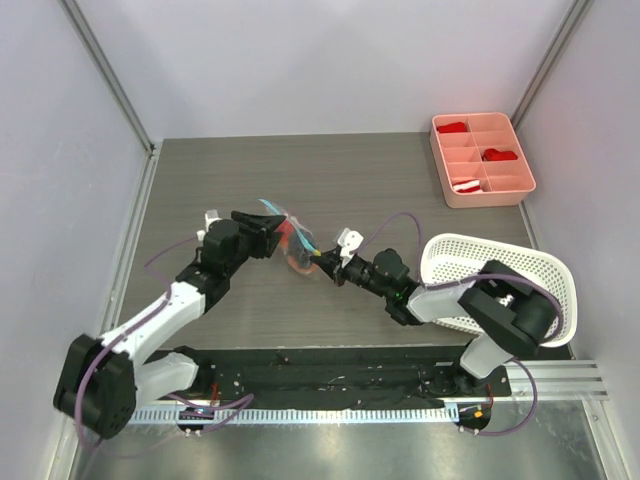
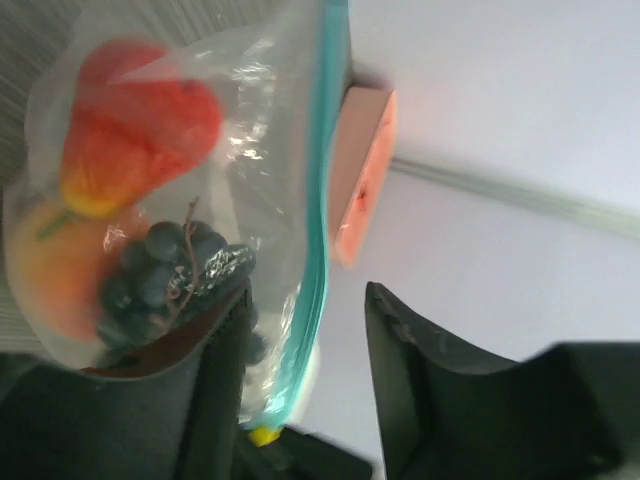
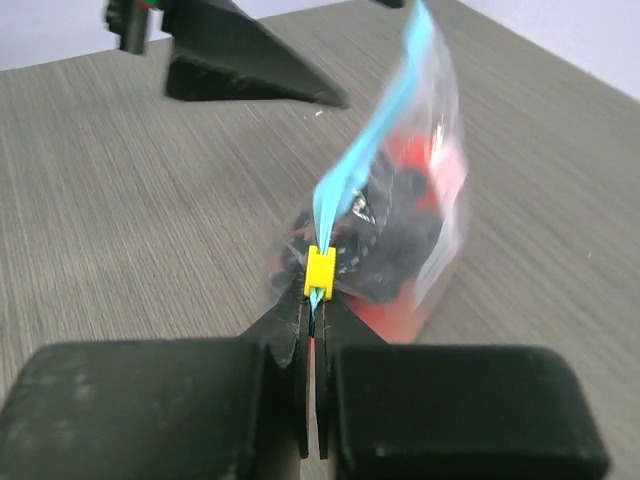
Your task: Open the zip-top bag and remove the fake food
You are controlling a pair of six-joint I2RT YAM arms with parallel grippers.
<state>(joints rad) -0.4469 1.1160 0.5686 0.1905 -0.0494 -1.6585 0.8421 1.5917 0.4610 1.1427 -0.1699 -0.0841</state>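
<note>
The zip-top bag (image 1: 292,238) hangs between my two grippers above the table, clear and crinkly with a teal zip strip (image 2: 322,190). Inside it lies the fake food: a red piece (image 2: 150,115), an orange-peach fruit (image 2: 48,275) and a black berry cluster (image 2: 160,272). My right gripper (image 3: 316,308) is shut on the end of the strip, just behind the yellow slider (image 3: 319,272). My left gripper (image 2: 305,375) is open, its fingers standing on either side of the strip's upper part. From above, the left gripper (image 1: 278,230) and the right gripper (image 1: 323,263) face each other across the bag.
A pink divided tray (image 1: 484,118) with red-and-white bits sits at the back right. A white perforated basket (image 1: 520,262) stands by the right arm. Grey walls close the table in on three sides.
</note>
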